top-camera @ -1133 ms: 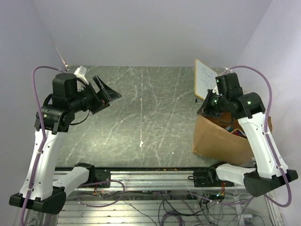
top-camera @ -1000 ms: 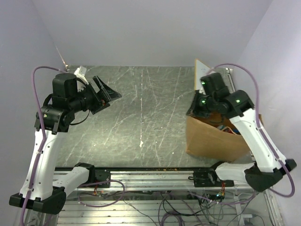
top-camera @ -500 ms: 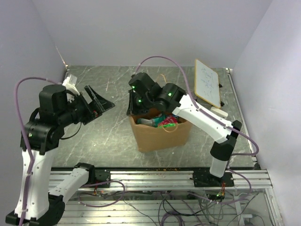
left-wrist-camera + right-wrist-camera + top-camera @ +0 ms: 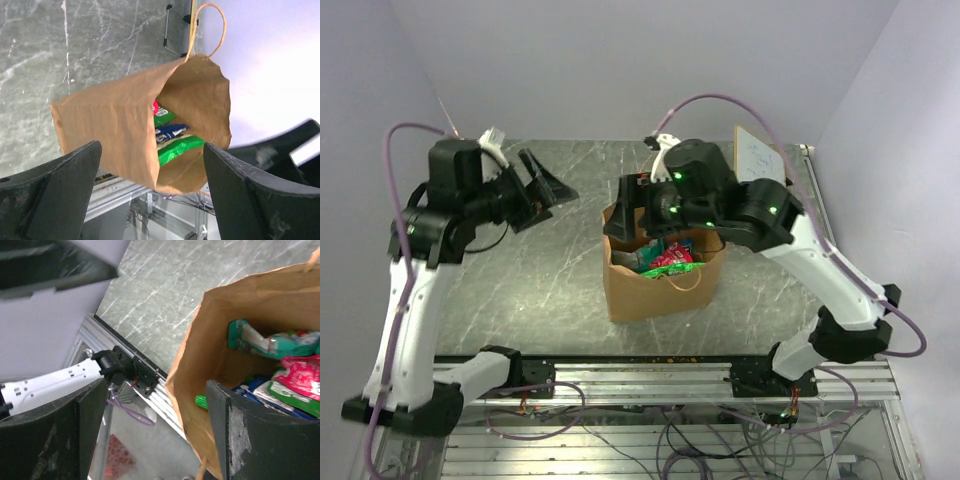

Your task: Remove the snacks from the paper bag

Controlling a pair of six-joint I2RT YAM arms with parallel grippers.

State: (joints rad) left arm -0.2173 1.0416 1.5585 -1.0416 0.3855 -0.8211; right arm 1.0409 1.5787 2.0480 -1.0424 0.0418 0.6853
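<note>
Snacks in bag | right claw wide, empty, at rim | left claw wide, apart | you: shift over mouth, pinch red packet.

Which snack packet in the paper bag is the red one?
The red packet, mid-pile, between the teal-green packet and the blue packet; no other is red.

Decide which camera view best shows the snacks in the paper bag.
The right wrist view: it looks into the open paper bag, showing the snacks as separate teal, red, blue and green packets. The left wrist view shows only a few packet ends past the bag's wall; the top external view, a small red-and-green patch.
</note>
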